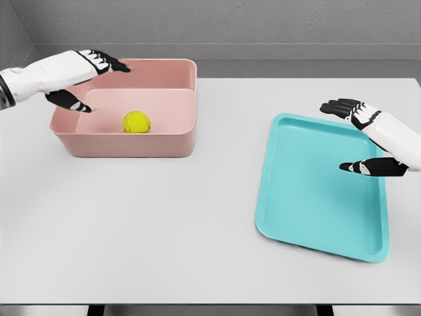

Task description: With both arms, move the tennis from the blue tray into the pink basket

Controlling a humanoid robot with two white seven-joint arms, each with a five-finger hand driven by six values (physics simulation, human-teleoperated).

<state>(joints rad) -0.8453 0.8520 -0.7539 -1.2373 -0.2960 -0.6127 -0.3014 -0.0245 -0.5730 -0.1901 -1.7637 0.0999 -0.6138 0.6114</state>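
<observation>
Counter [164, 224] surface fills most of my view: plain, pale grey, matte, with its near edge showing dark gaps below. Beyond its far edge I see a grey wall [263, 26] with a darker band along its base. The pink basket [177, 141] sits far left on the counter, and the tennis ball [136, 122] lies inside it on the floor, about midway across. The blue tray [309, 217] lies to the right, well apart from the basket. My left robot hand [89, 79] hovers over the basket's far left corner, fingers spread, holding nothing. My right robot hand [358, 135] hangs above the tray's far right side, fingers apart.
</observation>
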